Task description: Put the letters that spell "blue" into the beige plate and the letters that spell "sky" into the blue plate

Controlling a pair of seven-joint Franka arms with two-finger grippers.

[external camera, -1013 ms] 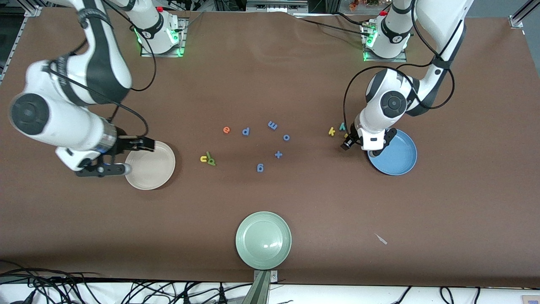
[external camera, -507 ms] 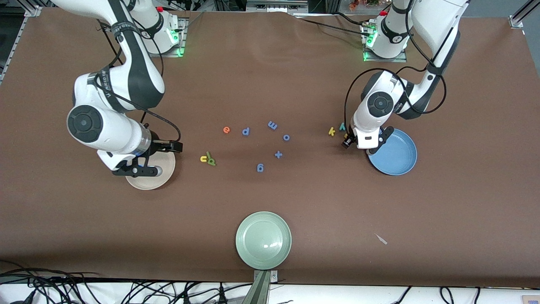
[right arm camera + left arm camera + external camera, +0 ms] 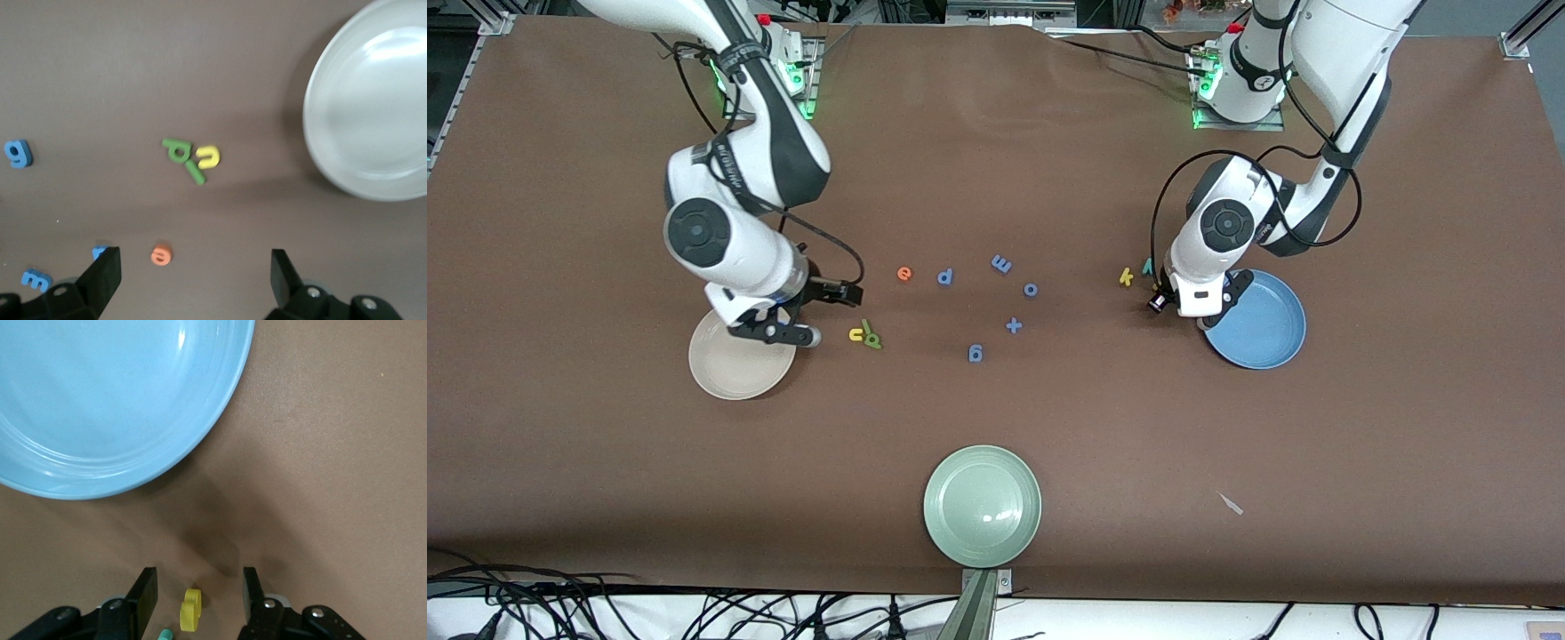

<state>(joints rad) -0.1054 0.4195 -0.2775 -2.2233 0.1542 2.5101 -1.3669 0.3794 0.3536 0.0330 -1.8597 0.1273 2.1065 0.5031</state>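
Observation:
My left gripper (image 3: 198, 587) is down at the table beside the blue plate (image 3: 100, 400), open. The yellow s (image 3: 191, 609) lies between its fingers (image 3: 148, 587) and touches neither. A teal tip of the y (image 3: 165, 634) shows next to the s. In the front view the yellow k (image 3: 1126, 277) and teal y (image 3: 1148, 266) lie by that hand. My right gripper (image 3: 825, 313) hangs wide open and empty between the beige plate (image 3: 734, 369) and the cluster of yellow u (image 3: 856, 335), green b (image 3: 872, 340) and l (image 3: 866, 327). The orange e (image 3: 904, 274) lies farther from the camera.
Blue letters p (image 3: 945, 276), m (image 3: 1001, 264), o (image 3: 1031, 289), g (image 3: 975, 354) and a plus sign (image 3: 1014, 325) are scattered mid-table. A pale green plate (image 3: 983, 507) sits near the front edge. A small scrap (image 3: 1231, 504) lies toward the left arm's end.
The right arm has swung across the beige plate toward the table's middle, ending beside the u, b, l cluster. The left hand has shifted slightly and its jaws have narrowed.

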